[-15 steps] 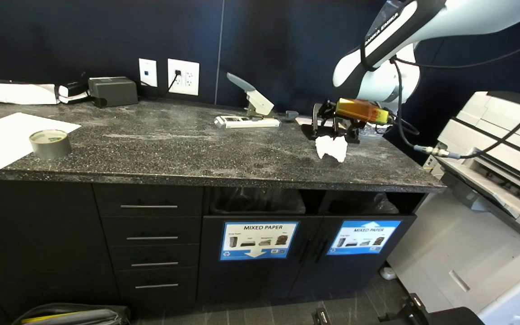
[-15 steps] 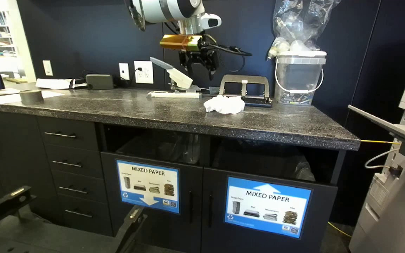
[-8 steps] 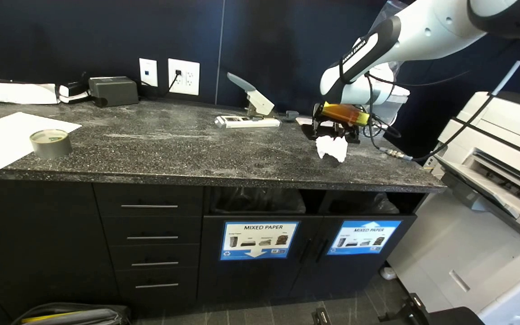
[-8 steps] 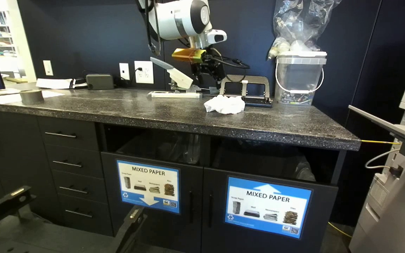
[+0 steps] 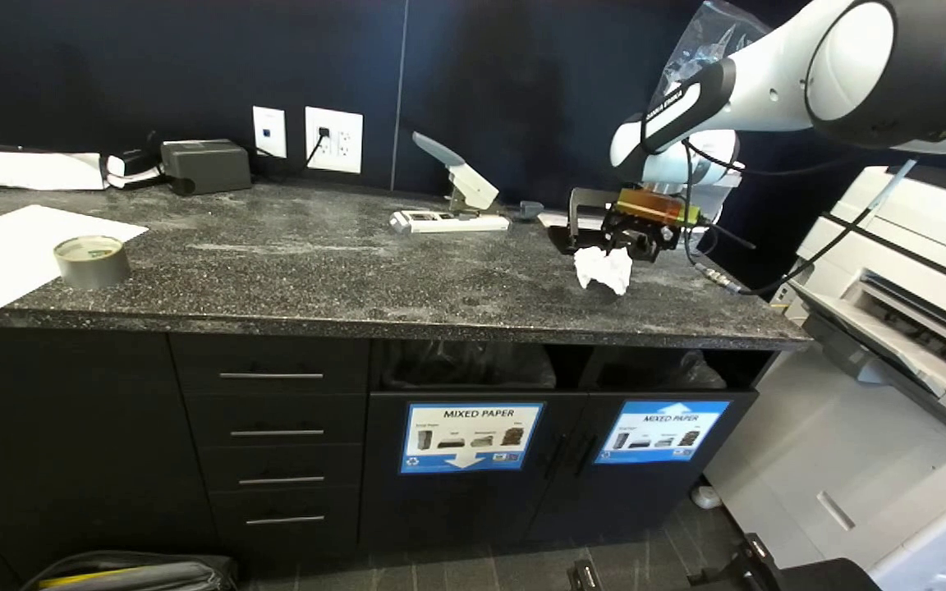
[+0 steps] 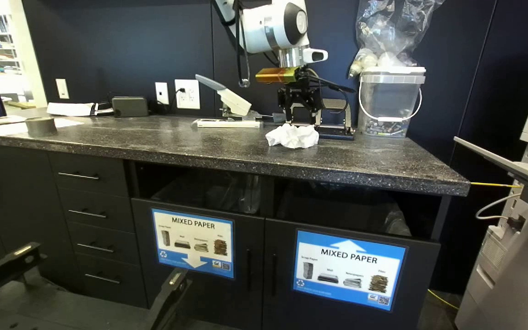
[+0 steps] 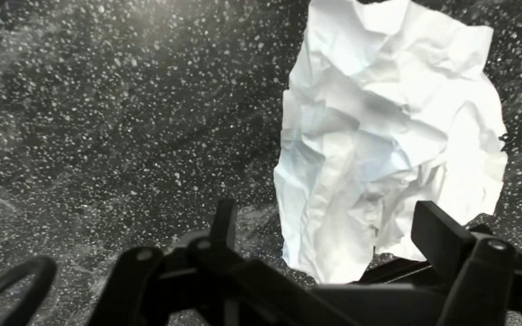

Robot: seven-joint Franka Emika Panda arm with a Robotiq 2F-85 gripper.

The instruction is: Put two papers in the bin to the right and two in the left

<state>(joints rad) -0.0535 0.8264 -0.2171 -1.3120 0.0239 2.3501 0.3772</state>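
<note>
Dark wall panels (image 6: pixel 122 50) stand behind a speckled stone counter (image 5: pixel 317 279), where a stapler (image 5: pixel 471 187) and a hole punch (image 6: pixel 337 134) sit toward the back. Just in front of the punch lies a crumpled white paper (image 7: pixel 388 136), resting on the counter, the only wad in sight. Close to it hangs the gripper (image 7: pixel 324 219), pointing downward, its fingers (image 7: pixel 440 240) wide apart and holding nothing.

The coming move turns on how the paper sits against those fingers. The wrist view shows it mostly ahead of them and shifted to the right, its longer axis running away from the gripper, so the fingers are set to pinch across the shorter way. The finger at the right of that view overlaps the paper's edge, while bare counter shows between the opposite finger and the wad; whether the overlapping one touches, I cannot tell.

This looks like lining up for a pick. Moving further over the paper, probably toward the counter's front edge and a little to the overlapped side, should centre it before lowering; going straight down might pin that edge or catch only a corner. Whether this wad is meant for the left bin (image 5: pixel 473 375) or the right bin (image 5: pixel 662 375) cannot be told; both look dark inside.
</note>
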